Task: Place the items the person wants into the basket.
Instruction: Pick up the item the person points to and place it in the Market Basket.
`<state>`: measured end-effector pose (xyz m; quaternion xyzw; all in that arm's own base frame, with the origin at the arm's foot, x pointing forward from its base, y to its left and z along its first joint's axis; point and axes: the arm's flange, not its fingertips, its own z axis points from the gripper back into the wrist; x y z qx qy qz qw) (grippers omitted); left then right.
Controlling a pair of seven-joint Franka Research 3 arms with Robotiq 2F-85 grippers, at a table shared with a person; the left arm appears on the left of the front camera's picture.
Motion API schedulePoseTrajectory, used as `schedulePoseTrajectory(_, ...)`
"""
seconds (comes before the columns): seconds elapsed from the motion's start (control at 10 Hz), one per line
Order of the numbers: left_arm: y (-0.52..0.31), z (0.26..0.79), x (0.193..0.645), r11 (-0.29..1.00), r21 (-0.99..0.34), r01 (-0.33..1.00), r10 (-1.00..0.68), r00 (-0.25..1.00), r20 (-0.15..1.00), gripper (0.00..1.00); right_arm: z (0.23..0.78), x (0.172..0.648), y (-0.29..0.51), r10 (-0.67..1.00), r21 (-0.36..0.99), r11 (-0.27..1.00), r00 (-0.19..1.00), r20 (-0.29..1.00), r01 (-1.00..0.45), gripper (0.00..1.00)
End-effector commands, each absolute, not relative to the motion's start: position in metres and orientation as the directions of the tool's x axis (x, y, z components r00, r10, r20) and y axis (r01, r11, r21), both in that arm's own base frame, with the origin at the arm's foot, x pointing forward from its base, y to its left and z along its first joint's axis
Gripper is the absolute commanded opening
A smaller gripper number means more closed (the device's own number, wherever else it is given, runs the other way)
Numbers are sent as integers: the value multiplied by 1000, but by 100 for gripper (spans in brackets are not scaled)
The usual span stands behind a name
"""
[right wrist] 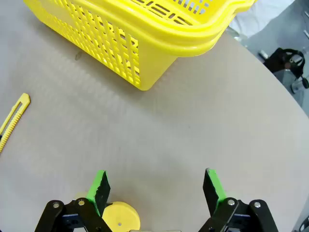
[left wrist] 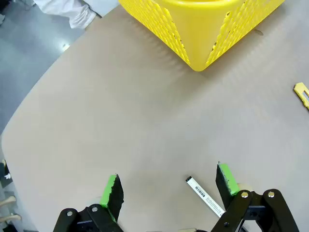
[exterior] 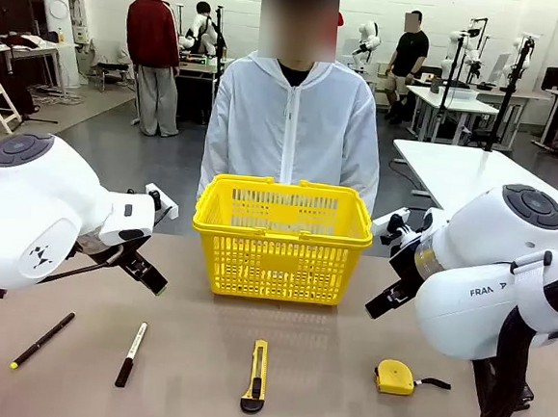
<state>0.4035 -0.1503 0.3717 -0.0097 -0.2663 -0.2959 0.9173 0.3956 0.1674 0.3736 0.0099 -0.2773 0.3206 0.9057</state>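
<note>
Marker pen [exterior: 131, 353] and utility knife [exterior: 256, 376] are lying apart on the near side of the table [exterior: 340, 416], both outside the yellow basket [exterior: 279, 267]. Basket is sitting mid-table before the person [exterior: 295, 123] in white. Thin black pen [exterior: 42, 340] is lying left of the marker; tape measure [exterior: 394, 376] is lying right of the knife. Left gripper [left wrist: 169, 181] and right gripper [right wrist: 155, 180] are hovering over the tabletop, jaws spread wide, gripping nothing.

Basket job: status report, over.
Left gripper, right gripper open, empty. Marker pen, utility knife on table, short of basket. Tape measure, thin pen lie apart, nothing blocking.
</note>
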Motion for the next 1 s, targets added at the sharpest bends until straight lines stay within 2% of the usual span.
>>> schedulePoseTrajectory(0.0, -150, 372, 403, 825, 140, 548, -538, 683, 494, 100, 374, 396, 167, 575, -160, 794, 641, 509, -586, 100)
schedulePoseTrajectory(0.9, -150, 372, 403, 825, 140, 548, -538, 683, 494, 100, 374, 396, 167, 575, -160, 794, 641, 509, -586, 100)
